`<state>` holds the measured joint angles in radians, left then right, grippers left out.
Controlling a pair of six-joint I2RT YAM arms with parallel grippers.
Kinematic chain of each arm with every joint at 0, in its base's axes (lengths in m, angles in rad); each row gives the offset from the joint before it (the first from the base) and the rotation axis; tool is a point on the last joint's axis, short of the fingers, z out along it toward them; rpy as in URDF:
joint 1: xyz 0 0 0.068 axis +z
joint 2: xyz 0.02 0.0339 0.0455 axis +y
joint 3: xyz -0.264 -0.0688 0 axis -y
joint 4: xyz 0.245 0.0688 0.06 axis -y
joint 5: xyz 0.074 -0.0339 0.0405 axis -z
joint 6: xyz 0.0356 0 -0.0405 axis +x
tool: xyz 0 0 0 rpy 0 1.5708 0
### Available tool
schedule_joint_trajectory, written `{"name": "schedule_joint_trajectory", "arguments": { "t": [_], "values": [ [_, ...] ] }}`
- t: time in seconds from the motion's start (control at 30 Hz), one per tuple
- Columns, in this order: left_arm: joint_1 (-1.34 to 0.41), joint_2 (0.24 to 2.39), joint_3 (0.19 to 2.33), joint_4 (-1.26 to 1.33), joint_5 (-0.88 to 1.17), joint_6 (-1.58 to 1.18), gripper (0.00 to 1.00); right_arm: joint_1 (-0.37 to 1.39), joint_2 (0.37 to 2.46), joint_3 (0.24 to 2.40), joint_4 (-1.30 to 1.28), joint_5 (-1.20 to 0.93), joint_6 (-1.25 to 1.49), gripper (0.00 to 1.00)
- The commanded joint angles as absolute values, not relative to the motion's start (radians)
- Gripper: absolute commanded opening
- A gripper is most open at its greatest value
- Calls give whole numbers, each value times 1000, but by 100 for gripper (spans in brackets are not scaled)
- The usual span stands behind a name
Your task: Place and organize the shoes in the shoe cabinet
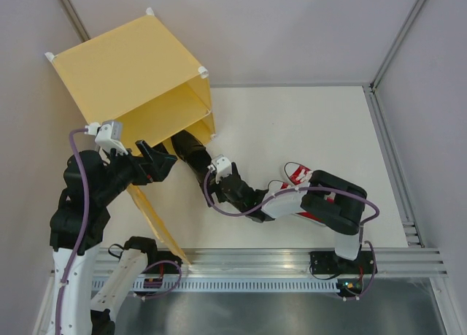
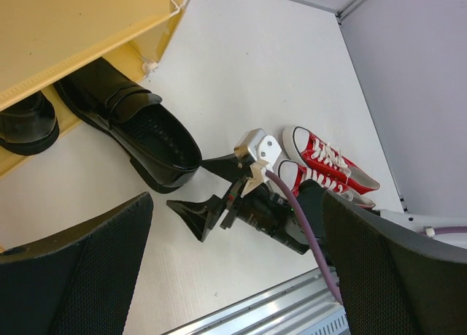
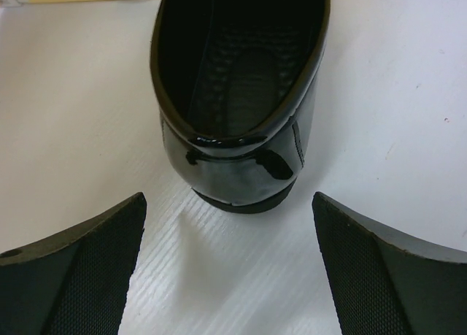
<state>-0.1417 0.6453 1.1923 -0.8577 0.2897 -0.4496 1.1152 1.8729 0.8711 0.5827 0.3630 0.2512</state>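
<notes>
We note the right fingers spread; the black loafer lies heel-first just beyond their tips, apart. Left fingers are spread too.

Top cam looks down from behind my bases. Right wrist cam's super close on the loafer just ahead of my right pincer; left wrist cam shares both, farther back.

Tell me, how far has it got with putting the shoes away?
One black loafer sits inside the cabinet. The second loafer is partly in, heel sticking out, with the open right gripper just behind it. Both red sneakers wait on the table.
</notes>
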Motion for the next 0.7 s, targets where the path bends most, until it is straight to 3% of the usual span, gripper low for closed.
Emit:
{"name": "schedule_joint_trajectory", "arguments": {
  "t": [0.0, 0.13, 0.43, 0.53, 0.63, 0.67],
  "values": [
    [-138, 646, 1207, -908, 242, -430, 100, 1118, 1942, 923, 726, 419, 282, 98],
    [-138, 647, 1209, -913, 239, -425, 100, 1117, 1999, 972, 729, 440, 282, 98],
    [-138, 649, 1216, -922, 233, -425, 100, 1114, 2106, 1040, 753, 479, 276, 85],
    [-138, 650, 1216, -927, 232, -425, 100, 1114, 2123, 1045, 755, 488, 279, 74],
    [-138, 652, 1218, -930, 229, -426, 100, 1114, 2118, 1035, 761, 485, 278, 51],
    [-138, 653, 1218, -930, 229, -425, 100, 1112, 2114, 1032, 761, 485, 273, 35]
  ]
}}
